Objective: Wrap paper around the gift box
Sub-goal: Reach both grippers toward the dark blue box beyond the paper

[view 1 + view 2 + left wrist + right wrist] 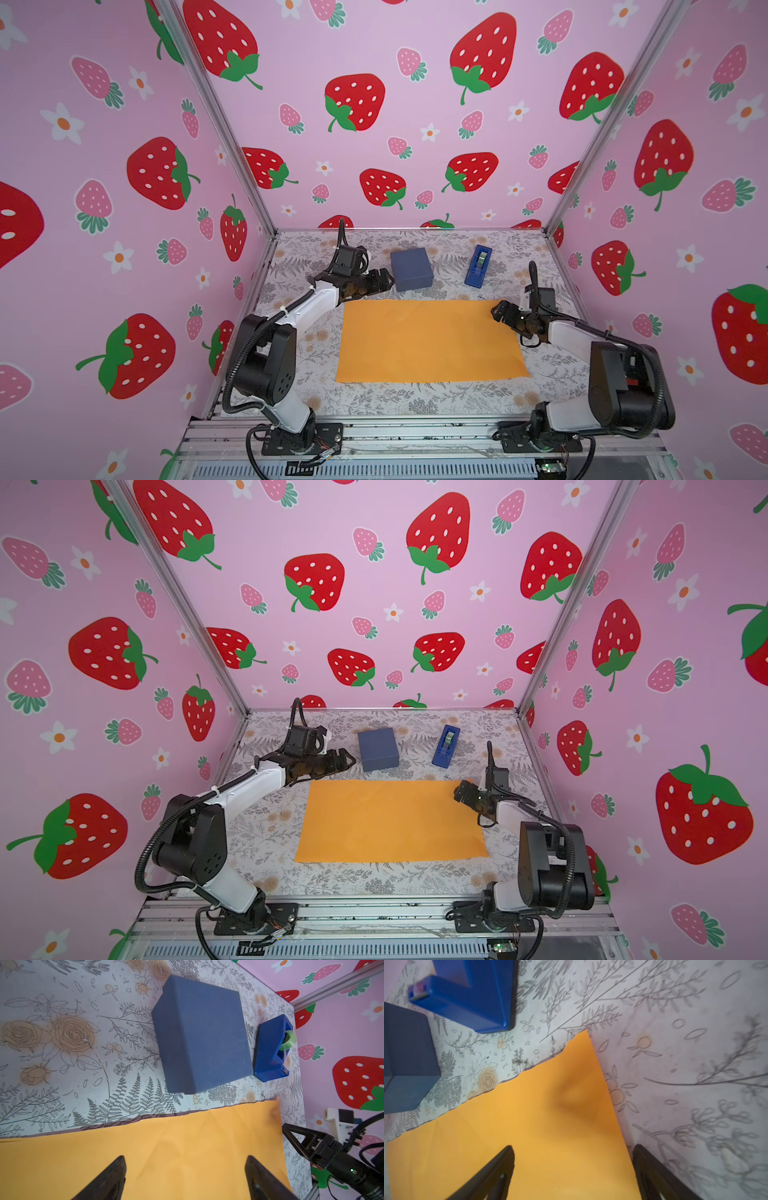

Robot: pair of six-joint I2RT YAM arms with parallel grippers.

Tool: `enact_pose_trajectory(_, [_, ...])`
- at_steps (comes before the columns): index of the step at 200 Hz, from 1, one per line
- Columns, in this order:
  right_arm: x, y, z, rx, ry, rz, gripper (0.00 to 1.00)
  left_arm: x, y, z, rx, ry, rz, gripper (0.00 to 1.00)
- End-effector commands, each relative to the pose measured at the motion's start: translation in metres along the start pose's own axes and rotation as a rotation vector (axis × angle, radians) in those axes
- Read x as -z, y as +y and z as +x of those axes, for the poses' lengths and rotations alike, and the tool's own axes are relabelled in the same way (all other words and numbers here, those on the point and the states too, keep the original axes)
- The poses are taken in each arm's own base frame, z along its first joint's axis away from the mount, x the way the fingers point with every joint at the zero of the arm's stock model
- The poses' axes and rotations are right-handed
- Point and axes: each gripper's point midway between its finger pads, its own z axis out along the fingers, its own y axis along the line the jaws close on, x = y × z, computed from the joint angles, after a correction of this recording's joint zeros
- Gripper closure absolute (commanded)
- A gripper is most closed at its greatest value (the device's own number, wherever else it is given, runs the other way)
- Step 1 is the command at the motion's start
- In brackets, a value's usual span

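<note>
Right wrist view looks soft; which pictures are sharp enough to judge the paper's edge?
Right wrist view: the paper corner is readable though shadowed, but the table covering beside it is blurred. Left wrist view: paper edge and gift box are crisp. Both top views: even light, no glare.

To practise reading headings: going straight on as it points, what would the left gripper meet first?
Probably the gift box: the open left gripper points at the side facing it, just beyond the paper's far edge. Height is unclear, so it might pass over it.
</note>
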Motion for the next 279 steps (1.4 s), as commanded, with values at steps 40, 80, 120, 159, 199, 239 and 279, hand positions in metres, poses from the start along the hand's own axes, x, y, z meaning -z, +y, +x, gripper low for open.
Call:
enact_pose_trajectory(40, [0.002, 0.013, 0.044, -0.064, 0.122, -0.009, 0.10, -0.007, 0.004, 0.001, 0.009, 0.037, -0.030, 0.10])
enact_pose_trajectory(80, [0.012, 0.023, 0.035, -0.071, 0.075, 0.016, 0.10, -0.012, 0.006, -0.001, 0.015, 0.048, -0.035, 0.10])
enact_pose_trajectory(120, [0.025, 0.062, -0.015, 0.075, -0.060, 0.020, 0.11, -0.020, 0.000, -0.014, 0.002, 0.047, -0.026, 0.10])
enact_pose_trajectory(159, [0.012, 0.148, -0.042, 0.251, -0.047, -0.270, 0.16, -0.034, -0.008, -0.040, 0.005, 0.043, -0.017, 0.10])
enact_pose_trajectory(199, [-0.020, 0.214, -0.061, 0.361, 0.003, -0.421, 0.18, -0.054, -0.023, -0.060, 0.031, 0.054, 0.051, 0.10])
enact_pose_trajectory(239, [-0.062, 0.262, -0.059, 0.415, 0.101, -0.562, 0.21, -0.078, -0.030, -0.075, 0.049, 0.068, 0.096, 0.10])
enact_pose_trajectory(279, [-0.100, 0.278, -0.057, 0.386, 0.168, -0.601, 0.22, -0.100, -0.015, -0.078, 0.069, 0.107, 0.032, 0.10])
